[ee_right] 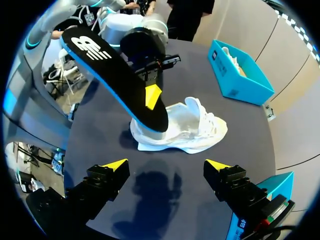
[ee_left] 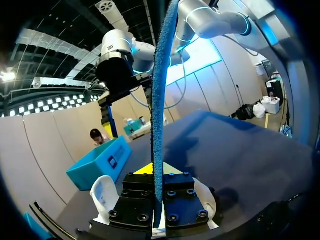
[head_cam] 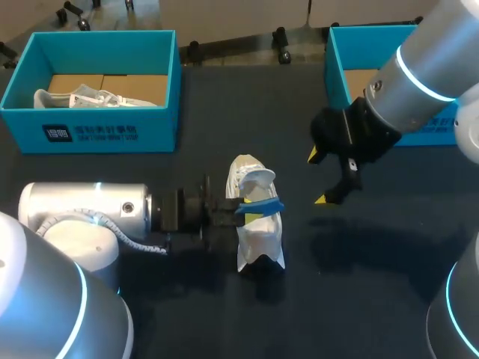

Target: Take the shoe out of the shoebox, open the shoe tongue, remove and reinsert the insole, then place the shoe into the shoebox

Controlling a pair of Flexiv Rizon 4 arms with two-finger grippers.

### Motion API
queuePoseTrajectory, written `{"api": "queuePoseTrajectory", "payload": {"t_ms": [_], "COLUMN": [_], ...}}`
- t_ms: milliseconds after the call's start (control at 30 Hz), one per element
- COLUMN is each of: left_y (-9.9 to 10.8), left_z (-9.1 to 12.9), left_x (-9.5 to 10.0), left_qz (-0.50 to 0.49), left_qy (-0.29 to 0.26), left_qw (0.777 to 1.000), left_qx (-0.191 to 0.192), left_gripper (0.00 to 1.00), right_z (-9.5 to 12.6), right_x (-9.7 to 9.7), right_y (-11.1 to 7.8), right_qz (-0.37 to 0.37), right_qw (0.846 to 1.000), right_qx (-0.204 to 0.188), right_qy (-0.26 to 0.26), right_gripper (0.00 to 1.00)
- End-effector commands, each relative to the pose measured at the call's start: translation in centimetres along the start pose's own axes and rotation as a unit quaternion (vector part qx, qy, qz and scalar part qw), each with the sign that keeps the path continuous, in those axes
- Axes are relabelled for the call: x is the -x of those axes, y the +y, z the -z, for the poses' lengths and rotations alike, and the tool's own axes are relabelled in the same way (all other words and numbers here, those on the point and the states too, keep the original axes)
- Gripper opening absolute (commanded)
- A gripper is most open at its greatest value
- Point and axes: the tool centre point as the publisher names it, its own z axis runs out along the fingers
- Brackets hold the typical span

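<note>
Two blue boxes stand at the far side of your table (head_cam: 224, 105). In the head view, the left shoebox (head_cam: 112, 131) is at ten o'clock from the table's middle and has a second shoe (head_cam: 82, 97) lying inside. The right shoebox (head_cam: 337, 67) is at two o'clock, and your right arm covers most of it, so you cannot see what it contains.

The shoe (head_cam: 262, 235) is white and sits out on the table near the middle. From above you cannot readily tell its toe from its heel.

Your left gripper (head_cam: 254, 212) comes at the shoe from nine o'clock, with its fingers pinching the insole (head_cam: 263, 204). From above the insole shows only as a short blue strip across the shoe.

In the left wrist view the insole (ee_left: 159, 125) is seen edge-on, a thin blue line rising from between the left gripper (ee_left: 157, 170). The shoe (ee_left: 102, 192) shows only as white pieces either side of the fingers.

The right wrist view shows the insole (ee_right: 115, 80) most clearly: a black face with a blue rim, slanting down toward one end of the shoe (ee_right: 190, 127). You cannot tell whether its lower tip touches the shoe.

Your right gripper (head_cam: 319, 177) hangs at three o'clock from the shoe, clear of it. Its fingers are spread wide with nothing between them, as its own wrist view confirms (ee_right: 166, 165).
</note>
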Motion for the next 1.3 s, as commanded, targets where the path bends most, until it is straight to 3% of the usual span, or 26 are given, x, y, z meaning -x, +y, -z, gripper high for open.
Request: {"api": "queuePoseTrajectory", "payload": {"t_ms": [33, 467, 1300], "left_y": [1.1, -0.1, 3.8], "left_z": [-0.7, -0.7, -1.4], "left_x": [-0.3, -1.1, -0.6], "left_qz": [0.008, -0.014, -0.109], "left_qy": [-0.004, -0.021, -0.033], "left_qw": [1.000, 1.000, 0.993], "left_qx": [0.002, -0.015, 0.002], "left_gripper": [0.00, 0.00, 0.00], "right_z": [-0.1, -0.1, -0.1], "right_x": [0.0, 0.0, 0.0], "right_y": [0.0, 0.0, 0.0], "right_qz": [0.000, 0.000, 0.000], "right_qw": [1.000, 1.000, 1.000], "right_qx": [0.000, 0.000, 0.000], "right_qy": [0.000, 0.000, 0.000], "right_gripper": [1.00, 1.00, 1.00]}}
